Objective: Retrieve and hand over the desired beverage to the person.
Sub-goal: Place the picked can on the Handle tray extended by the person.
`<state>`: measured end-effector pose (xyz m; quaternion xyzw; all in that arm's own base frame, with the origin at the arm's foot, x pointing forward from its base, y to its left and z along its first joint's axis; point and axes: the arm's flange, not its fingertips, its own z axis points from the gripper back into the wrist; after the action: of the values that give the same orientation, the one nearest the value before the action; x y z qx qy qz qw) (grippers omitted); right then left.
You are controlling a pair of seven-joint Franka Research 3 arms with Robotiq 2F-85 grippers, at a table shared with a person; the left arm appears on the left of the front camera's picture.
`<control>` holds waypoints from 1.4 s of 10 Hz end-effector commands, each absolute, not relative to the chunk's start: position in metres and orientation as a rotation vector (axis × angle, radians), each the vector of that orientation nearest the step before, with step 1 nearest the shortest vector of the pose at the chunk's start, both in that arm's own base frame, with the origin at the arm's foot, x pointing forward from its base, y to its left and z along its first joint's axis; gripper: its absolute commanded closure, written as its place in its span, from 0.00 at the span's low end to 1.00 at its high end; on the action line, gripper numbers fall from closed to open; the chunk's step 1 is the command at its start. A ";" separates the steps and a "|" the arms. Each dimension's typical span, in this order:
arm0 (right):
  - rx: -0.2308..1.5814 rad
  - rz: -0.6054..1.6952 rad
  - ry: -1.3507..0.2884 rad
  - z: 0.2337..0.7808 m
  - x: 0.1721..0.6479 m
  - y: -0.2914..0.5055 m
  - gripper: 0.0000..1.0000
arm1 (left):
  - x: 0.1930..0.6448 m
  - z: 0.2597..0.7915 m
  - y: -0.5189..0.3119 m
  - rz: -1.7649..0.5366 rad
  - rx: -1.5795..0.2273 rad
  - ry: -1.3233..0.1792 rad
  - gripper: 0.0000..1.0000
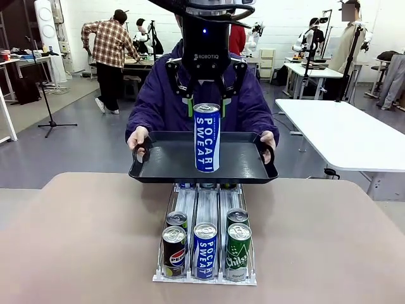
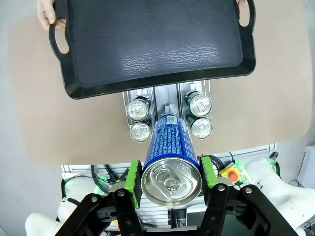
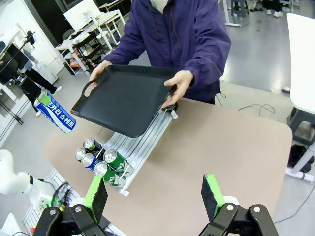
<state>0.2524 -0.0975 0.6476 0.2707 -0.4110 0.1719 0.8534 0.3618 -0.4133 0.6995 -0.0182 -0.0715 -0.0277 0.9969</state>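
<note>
My left gripper (image 1: 207, 107) is clamped on the blue Pocari Sweat can (image 1: 207, 139), its green pads pinching the can just under the top rim, so the can hangs upright below the fingers, clear of everything. Straight beneath it is the wire rack (image 1: 205, 244) with the remaining cans. Ahead of the fingertips and lower, the person (image 1: 158, 95) holds out a black tray (image 1: 247, 161) by its two handles, above the rack's far end. From the left wrist camera the can's base reads as short of the tray's near rim, not yet over it. My right gripper (image 3: 155, 191) sits spread wide and empty, well off to the side, above bare table (image 3: 236, 147). I judge the handover as close but unfinished, and several things could go wrong. Letting go here would drop the can onto the cans below. Pushing forward too low could knock its base against the tray's rim and jolt the tray. The tray has only the person's hands (image 1: 137, 137) to carry it, so a hard set-down or an off-centre landing could tip it. The can is also tall and narrow, so releasing it with any tilt could send it toppling and rolling off.
</note>
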 end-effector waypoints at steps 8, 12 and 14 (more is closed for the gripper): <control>0.594 0.380 -0.870 0.646 0.253 -0.097 0.00 | 0.484 0.679 -0.333 -0.027 -0.074 -0.184 0.42; 0.594 0.380 -0.870 0.646 0.253 -0.097 0.00 | 0.519 0.654 -0.306 -0.023 -0.125 -0.105 0.42; 0.594 0.380 -0.870 0.646 0.253 -0.097 0.00 | 0.527 0.643 -0.312 -0.035 -0.097 -0.078 0.42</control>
<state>0.2522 -0.0977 0.6477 0.2705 -0.4112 0.1716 0.8534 0.5245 -0.3086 0.6345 -0.0458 -0.0451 -0.0026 0.9979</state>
